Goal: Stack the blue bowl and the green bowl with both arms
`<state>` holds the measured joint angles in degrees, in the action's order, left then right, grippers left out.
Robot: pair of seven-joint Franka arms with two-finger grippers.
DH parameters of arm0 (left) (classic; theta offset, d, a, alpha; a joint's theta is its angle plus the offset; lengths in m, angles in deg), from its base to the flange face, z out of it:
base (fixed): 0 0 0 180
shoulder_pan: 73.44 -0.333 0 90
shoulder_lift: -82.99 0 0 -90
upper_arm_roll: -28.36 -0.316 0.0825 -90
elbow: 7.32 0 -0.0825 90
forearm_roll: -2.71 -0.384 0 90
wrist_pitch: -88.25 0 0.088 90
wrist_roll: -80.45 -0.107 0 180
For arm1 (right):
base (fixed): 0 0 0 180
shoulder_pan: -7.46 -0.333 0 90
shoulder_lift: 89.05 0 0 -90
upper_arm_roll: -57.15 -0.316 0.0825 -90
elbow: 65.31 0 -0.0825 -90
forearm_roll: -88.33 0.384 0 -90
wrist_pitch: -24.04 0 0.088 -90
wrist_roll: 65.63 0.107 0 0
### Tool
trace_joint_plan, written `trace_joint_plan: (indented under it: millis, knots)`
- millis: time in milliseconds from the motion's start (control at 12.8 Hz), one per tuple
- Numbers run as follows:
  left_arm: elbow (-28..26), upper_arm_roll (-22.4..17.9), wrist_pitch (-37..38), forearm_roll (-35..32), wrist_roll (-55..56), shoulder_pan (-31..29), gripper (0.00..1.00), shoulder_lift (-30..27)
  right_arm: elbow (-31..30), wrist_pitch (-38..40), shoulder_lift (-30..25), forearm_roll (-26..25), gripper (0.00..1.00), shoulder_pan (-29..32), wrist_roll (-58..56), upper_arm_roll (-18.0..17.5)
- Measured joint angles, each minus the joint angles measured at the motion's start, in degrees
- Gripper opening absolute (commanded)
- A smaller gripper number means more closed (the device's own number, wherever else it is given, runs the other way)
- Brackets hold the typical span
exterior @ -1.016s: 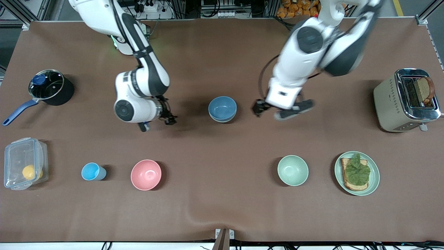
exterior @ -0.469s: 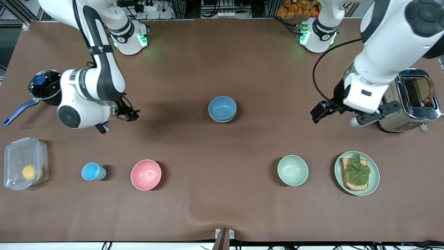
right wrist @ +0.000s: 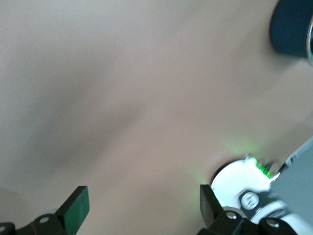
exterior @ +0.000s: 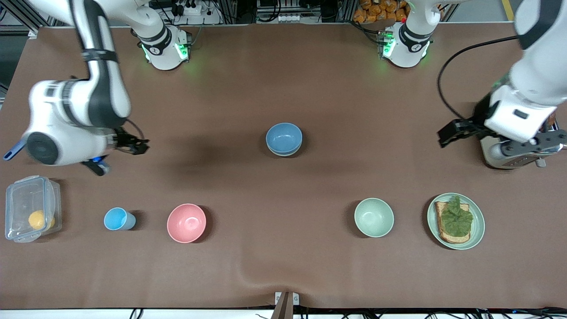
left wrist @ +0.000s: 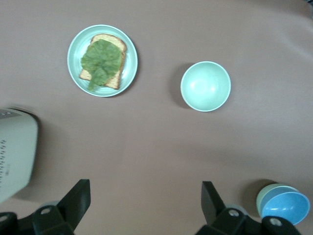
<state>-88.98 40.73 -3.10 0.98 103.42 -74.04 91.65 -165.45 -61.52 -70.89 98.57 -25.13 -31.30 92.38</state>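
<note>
A wide brown table (exterior: 283, 266) holds two white arms, both drawn out to its ends. At the table's middle sits the blue bowl (exterior: 284, 138), nested in the green bowl (left wrist: 268, 195), whose rim shows under it most clearly in the left wrist view, so the stack looks already made. The left gripper (exterior: 451, 134), fingers wide apart and empty, hangs beside the toaster (exterior: 509, 155); the right gripper (exterior: 133, 146), also spread and empty, hangs toward the pot's end. The stacked bowls lie well apart from both grippers, roughly midway between them, neither arm clearly closer. Compared with a second ago, both arms have swung outward from positions flanking the bowls, while a paler mint bowl (exterior: 374, 217), pink bowl (exterior: 186, 223) and toast plate (exterior: 477, 226) have not moved.
</note>
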Motion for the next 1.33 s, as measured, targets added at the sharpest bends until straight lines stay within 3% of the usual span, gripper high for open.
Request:
trace_joint_plan:
  millis: [156, 234, 547, 1016, 1328]
  knots:
    - [0.4, -3.5, 2.9, 2.5, -2.8, 0.2, 1.0, -1.2, 3.4, 1.2, 0.0, -0.7, 1.0, 7.0, -11.7, -0.7]
    - [0.5, -5.2, 4.2, 3.2, -5.0, 0.3, 1.0, -1.9, 5.5, 1.4, -0.1, -2.1, 1.0, 11.2, -15.6, -3.0]
    - [1.1, -7.5, 6.4, 3.4, -10.7, 0.3, 1.0, -3.4, 12.7, 1.9, -2.2, -6.3, 1.0, 26.5, -19.4, -17.4]
    - [2.1, -8.0, 7.6, 3.0, -14.2, 0.6, 1.0, -3.4, 13.6, -0.9, -14.0, -6.4, 1.0, 36.3, -27.6, -31.3]
    - [2.3, -8.0, 7.9, 2.9, -14.3, 0.8, 1.0, -4.5, 13.5, -2.3, -18.9, -6.1, 1.0, 38.3, -27.8, -36.2]
